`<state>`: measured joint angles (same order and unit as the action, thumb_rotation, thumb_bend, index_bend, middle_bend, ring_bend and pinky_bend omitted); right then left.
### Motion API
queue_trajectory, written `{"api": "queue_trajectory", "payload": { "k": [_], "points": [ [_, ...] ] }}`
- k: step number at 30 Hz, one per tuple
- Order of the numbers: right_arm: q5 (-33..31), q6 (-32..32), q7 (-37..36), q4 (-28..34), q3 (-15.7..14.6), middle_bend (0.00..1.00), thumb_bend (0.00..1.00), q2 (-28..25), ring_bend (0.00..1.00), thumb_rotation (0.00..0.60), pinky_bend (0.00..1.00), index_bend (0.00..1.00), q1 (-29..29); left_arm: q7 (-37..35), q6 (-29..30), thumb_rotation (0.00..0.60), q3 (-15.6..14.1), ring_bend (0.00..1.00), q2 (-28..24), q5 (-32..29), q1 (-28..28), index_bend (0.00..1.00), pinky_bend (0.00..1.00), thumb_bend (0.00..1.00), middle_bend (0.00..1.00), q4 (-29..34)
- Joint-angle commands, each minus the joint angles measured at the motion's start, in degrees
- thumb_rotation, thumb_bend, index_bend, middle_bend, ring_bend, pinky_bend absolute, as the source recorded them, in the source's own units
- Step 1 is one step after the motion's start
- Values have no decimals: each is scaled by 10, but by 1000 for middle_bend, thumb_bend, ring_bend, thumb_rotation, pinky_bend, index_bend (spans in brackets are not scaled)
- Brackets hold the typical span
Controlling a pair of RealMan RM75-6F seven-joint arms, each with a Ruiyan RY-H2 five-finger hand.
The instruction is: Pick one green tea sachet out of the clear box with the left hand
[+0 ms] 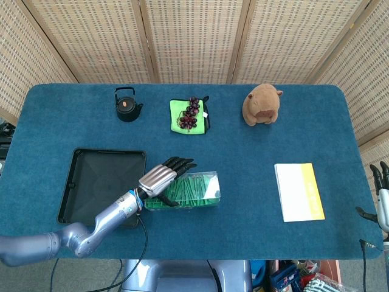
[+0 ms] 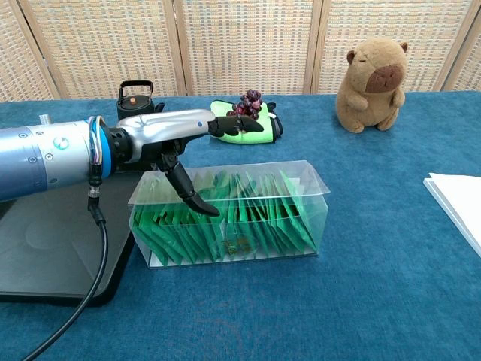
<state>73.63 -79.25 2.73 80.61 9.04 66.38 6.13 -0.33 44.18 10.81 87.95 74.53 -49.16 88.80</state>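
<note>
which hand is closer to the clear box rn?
Left. The left hand is over the left end of the clear box, fingers spread, thumb at the box's front edge. The right hand is off the table's right edge, far from it.
</note>
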Motion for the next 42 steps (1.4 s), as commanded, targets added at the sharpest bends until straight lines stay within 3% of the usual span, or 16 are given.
{"api": "queue_trajectory", "payload": {
  "k": [1, 5, 12, 19, 31, 39, 42],
  "points": [
    [0, 3, -4, 1, -1, 0, 0, -1, 0, 600, 0, 0, 0, -8, 14, 600, 1, 0, -3, 6, 4, 33, 0, 339, 0, 4],
    [0, 11, -11, 3, -2, 0, 0, -3, 0, 600, 0, 0, 2, -14, 22, 600, 5, 0, -11, 2, 6, 74, 0, 418, 0, 4],
    [-1, 13, -12, 3, -2, 0, 0, -3, 0, 600, 0, 0, 2, -18, 27, 600, 18, 0, -19, -12, 1, 94, 0, 419, 0, 0],
    [-3, 13, -10, 1, -2, 0, 0, -2, 0, 600, 0, 0, 3, -15, 38, 600, 51, 0, -28, -55, -7, 97, 0, 419, 0, -21],
    [-7, 20, -1, -1, -3, 0, 0, 3, 0, 600, 0, 0, 6, -16, 1, 600, 56, 0, -26, -116, -21, 97, 0, 419, 0, -84],
    [-9, 20, 1, -1, -3, 0, 0, 4, 0, 600, 0, 0, 6, -48, -2, 600, 48, 0, -34, -84, -17, 97, 0, 420, 0, -89],
    [-10, 20, 2, -1, -3, 0, 0, 4, 0, 600, 0, 0, 6, -68, -7, 600, 31, 0, -52, -30, -18, 105, 0, 360, 0, -74]
  ]
}}
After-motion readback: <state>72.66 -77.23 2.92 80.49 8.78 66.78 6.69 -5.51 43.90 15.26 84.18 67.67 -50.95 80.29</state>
